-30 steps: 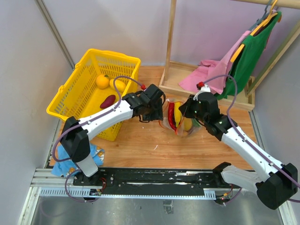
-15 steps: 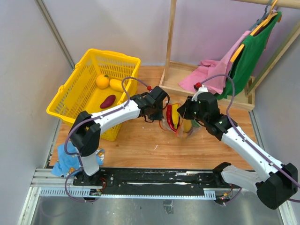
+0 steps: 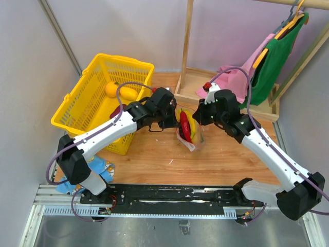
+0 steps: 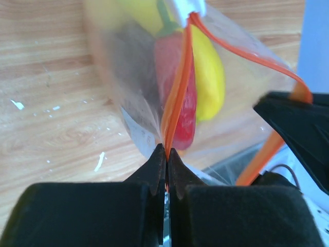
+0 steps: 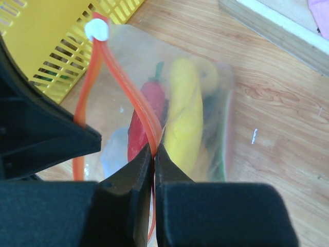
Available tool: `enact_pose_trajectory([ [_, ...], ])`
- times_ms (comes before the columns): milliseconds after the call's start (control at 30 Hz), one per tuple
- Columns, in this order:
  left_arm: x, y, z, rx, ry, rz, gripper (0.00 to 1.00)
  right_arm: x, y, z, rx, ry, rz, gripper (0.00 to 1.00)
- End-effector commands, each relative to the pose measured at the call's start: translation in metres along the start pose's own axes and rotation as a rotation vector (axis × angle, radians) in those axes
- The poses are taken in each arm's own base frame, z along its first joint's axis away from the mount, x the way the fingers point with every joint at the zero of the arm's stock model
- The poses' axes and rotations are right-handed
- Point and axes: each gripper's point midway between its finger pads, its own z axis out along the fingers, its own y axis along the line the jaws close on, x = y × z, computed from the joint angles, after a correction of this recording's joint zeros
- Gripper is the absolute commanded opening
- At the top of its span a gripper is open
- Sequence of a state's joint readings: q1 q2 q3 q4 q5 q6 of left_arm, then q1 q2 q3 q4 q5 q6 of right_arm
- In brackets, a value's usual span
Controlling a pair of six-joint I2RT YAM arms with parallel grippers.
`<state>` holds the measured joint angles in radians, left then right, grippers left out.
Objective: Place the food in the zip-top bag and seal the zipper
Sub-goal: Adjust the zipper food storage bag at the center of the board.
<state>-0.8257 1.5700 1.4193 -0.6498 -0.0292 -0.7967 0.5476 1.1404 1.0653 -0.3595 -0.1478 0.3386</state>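
top external: high above near edge, faces down, far, whole table (image 3: 154, 154) | left wrist: close-up, faces rightward | right wrist: close-up, faces leftward | all three share zip-top bag (image 3: 188, 127)

A yellow plastic basket (image 3: 76, 90) stands at the left rear of the wooden worktop (image 3: 154, 159). To its right, a wooden rack (image 3: 186, 46) carries a green garment (image 3: 277, 56) on a hanger, with a pink cloth (image 3: 234, 83) draped over the rack's base. A blue cloth (image 3: 100, 167) lies crumpled beside the black rail (image 3: 169, 194) along the near edge.
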Motion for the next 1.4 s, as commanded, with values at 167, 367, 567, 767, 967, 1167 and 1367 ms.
enact_pose_trajectory([
  [167,0.009,-0.023,-0.026,0.157,0.021,-0.194,0.0,0.011,0.022,0.015,-0.125,0.148,-0.085,0.08],
  [367,-0.008,-0.041,-0.052,0.238,-0.039,-0.264,0.0,0.008,0.025,0.013,-0.135,0.166,-0.109,0.07],
  [567,-0.011,-0.031,-0.055,0.219,-0.083,-0.311,0.0,-0.002,0.019,0.005,-0.089,0.16,-0.153,0.06],
  [767,0.018,-0.019,-0.026,0.177,0.038,-0.336,0.0,0.009,0.018,0.009,-0.101,0.206,-0.146,0.06],
  [967,0.011,-0.022,-0.028,0.188,0.006,-0.35,0.0,0.013,0.031,0.0,-0.179,0.212,-0.145,0.28],
  [1167,0.008,-0.018,-0.036,0.196,-0.028,-0.363,0.0,0.022,0.035,-0.019,-0.22,0.197,-0.187,0.68],
  [1367,0.005,-0.013,-0.045,0.189,-0.062,-0.365,0.0,0.032,0.035,-0.04,-0.24,0.188,-0.231,0.99],
])
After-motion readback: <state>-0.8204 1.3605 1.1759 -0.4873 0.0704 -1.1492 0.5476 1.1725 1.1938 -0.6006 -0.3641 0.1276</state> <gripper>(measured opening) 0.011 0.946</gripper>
